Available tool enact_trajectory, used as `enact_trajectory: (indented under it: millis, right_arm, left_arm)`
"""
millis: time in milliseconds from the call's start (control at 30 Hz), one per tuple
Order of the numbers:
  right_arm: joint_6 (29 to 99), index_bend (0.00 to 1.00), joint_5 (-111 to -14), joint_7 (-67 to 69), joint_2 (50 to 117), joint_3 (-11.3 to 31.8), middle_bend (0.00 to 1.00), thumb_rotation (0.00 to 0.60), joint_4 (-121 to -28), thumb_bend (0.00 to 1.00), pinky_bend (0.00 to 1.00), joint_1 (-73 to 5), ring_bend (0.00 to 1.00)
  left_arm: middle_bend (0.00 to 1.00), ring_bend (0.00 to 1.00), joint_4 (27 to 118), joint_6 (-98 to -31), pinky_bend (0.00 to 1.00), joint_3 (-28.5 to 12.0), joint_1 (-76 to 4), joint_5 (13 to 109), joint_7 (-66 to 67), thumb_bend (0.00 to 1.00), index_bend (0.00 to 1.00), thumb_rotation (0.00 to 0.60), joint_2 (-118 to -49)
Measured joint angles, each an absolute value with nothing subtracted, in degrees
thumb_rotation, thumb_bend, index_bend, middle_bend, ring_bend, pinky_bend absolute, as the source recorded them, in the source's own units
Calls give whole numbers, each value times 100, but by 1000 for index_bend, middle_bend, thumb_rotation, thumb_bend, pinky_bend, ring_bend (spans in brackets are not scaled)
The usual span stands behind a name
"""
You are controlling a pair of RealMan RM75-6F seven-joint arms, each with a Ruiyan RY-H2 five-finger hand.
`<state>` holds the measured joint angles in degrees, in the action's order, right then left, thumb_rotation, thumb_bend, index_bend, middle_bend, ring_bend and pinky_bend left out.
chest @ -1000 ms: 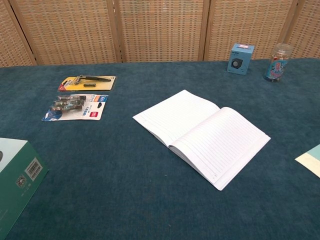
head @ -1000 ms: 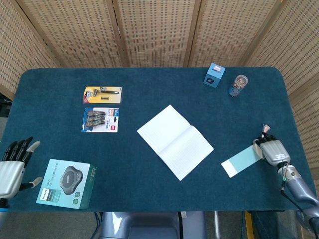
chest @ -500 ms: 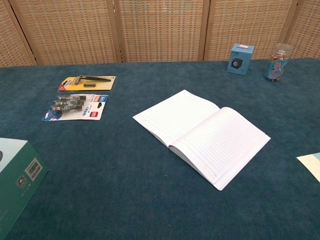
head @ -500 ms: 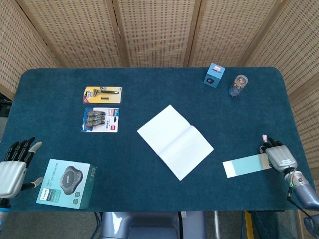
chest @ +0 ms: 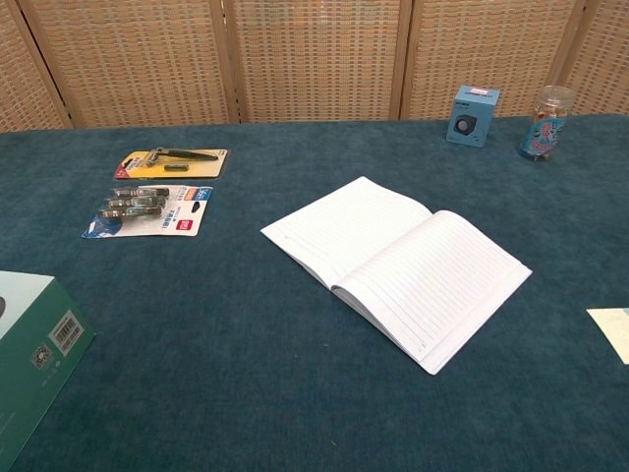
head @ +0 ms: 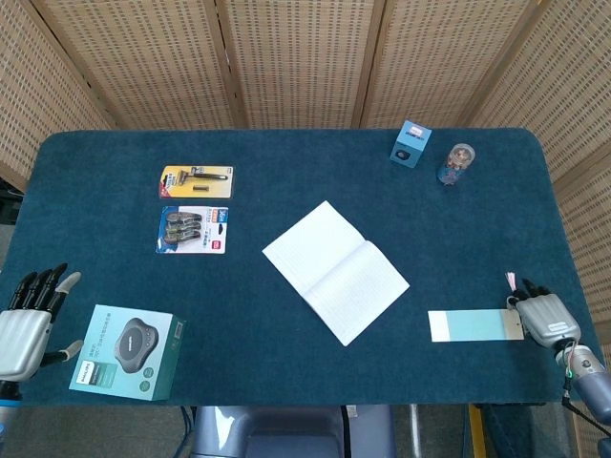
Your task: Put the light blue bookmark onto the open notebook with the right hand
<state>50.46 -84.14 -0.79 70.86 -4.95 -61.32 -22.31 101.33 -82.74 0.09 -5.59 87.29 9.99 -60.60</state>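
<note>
Where wicker screens (head: 296, 57) back the teal tabletop (head: 286, 172) — bookmark (head: 473, 325) apparently flat.

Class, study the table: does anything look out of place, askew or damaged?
Nothing looks damaged or spilled. The open notebook lies askew to the table edges, and the light blue bookmark sits near the table's right edge, at the right hand.

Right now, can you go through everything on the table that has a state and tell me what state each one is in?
notebook: open, flat, nothing on its pages.
light blue bookmark: flat on the table, right of the notebook, apart from it.
right hand: at the bookmark's far end; grip unclear.
left hand: fingers apart, holding nothing.
jar: upright.
small blue box: upright, closed.
green box: closed, lying flat.
</note>
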Motion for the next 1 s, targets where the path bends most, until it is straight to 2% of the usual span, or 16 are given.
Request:
enact_trajectory:
  millis: [67,100,133,167,300,467,733,833,1000]
  right_arm:
    - [5082,151,-8290,-273,7000,-458,51,600,-6261,542,195,-2180,13]
    - [5119,52,-8239,-321,6981,-432,5,600,-6293,250,195,-2159,0]
    - [5183,2,-8208,-334,6978,-401,0,600,-6304,63,195,-2140,0]
    - [5273,0,-8199,-315,6983,-369,0,600,-6300,11,195,-2118,0]
    - [5837,0,-8349,163,7005,-282,0,600,-6203,0,175,-2031,0]
    - [6138,0,-8874,1060,6925,-365,0,600,-6102,0,174,-2032,0]
    - [6293,223,-9727,1844,6912,-719,0,600,-6038,0,173,-2307,0]
    - [6357,265,-9783,1777,7010,-722,0,600,-6004,0,173,-2350,0]
    - [6379,274,-9815,1587,7157,-712,0,600,-5964,0,173,-2402,0]
  left_arm:
    - [0,0,10132,-8282,0,9,-557,8735,1001,0,0,600,-6063]
    - [0,0,10127,-8286,0,11,-556,8743,1004,0,0,600,-6065]
    - [0,0,10121,-8289,0,17,-555,8756,1008,0,0,600,-6068]
    - [0,0,10118,-8288,0,21,-555,8761,1011,0,0,600,-6069]
    - [0,0,10110,-8284,0,34,-555,8781,1030,0,0,600,-6073]
    - [0,0,10112,-8272,0,39,-559,8784,1050,0,0,600,-6077]
    - [0,0,10111,-8234,0,48,-572,8772,1061,0,0,600,-6070]
    - [0,0,10112,-8220,0,45,-578,8759,1066,0,0,600,-6069]
    - [0,0,10117,-8226,0,43,-577,8754,1054,0,0,600,-6061]
